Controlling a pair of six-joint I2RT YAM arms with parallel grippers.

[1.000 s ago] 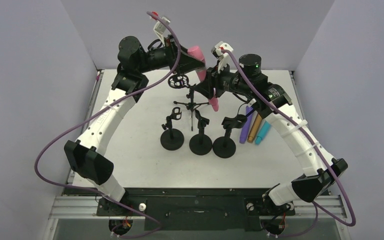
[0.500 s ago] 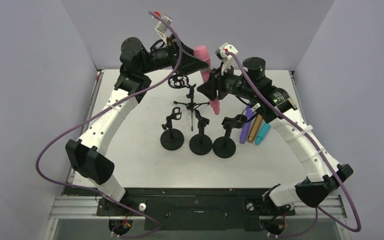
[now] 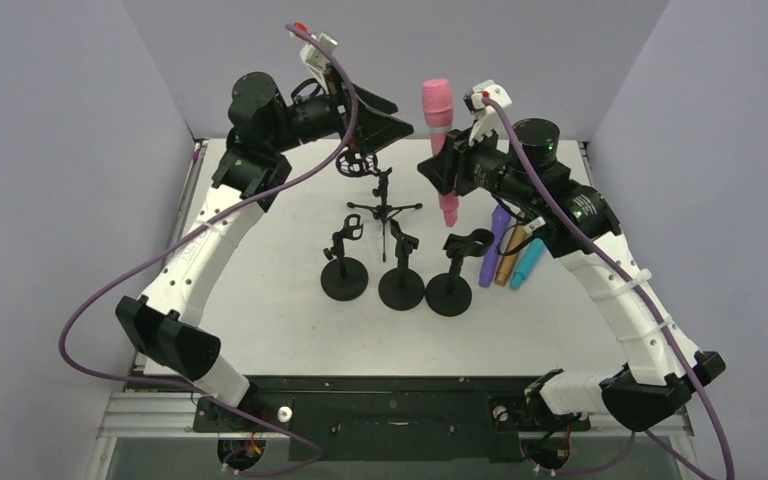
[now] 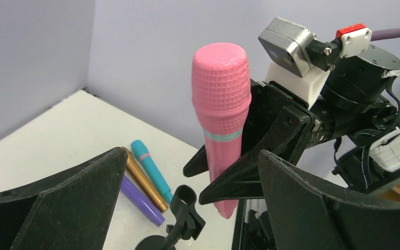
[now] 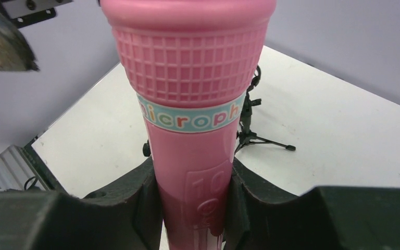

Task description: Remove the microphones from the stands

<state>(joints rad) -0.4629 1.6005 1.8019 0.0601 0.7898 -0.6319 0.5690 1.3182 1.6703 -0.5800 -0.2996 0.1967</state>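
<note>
Pink microphone [image 3: 436, 104]: up in the air over the back of the table, standing straight, fat round head on top; it sits in no stand
Right claw [image 3: 447, 165]: clenched on the thin handle of the pink microphone, one finger on each side, below the head
Blue band [image 5: 190, 115]: goes round the microphone just under the bumpy head and has bright letters on it
Left claw [image 3: 403, 115]: spread wide with nothing in it; it is just beside the microphone's head and does not touch it
Left wrist view: the microphone shows past the two black fingers [image 4: 62, 203], in the gap between them, with the right claw behind it
Three black stands [image 3: 401, 272]: in a row in the middle of the table, each on a round foot with a clip on top; the microphone's bottom end is near the clip of the right one, but higher up
Tripod stand [image 3: 385, 207]: behind the row, on thin legs
Round black holder [image 3: 358, 163]: at the back, near the tripod stand and partly hidden by the left arm
Purple stick [image 3: 490, 255], gold stick [image 3: 507, 258], teal stick [image 3: 526, 264]: lying side by side on the table, right of the row
Table [image 3: 280, 300]: white, with grey walls around it
</note>
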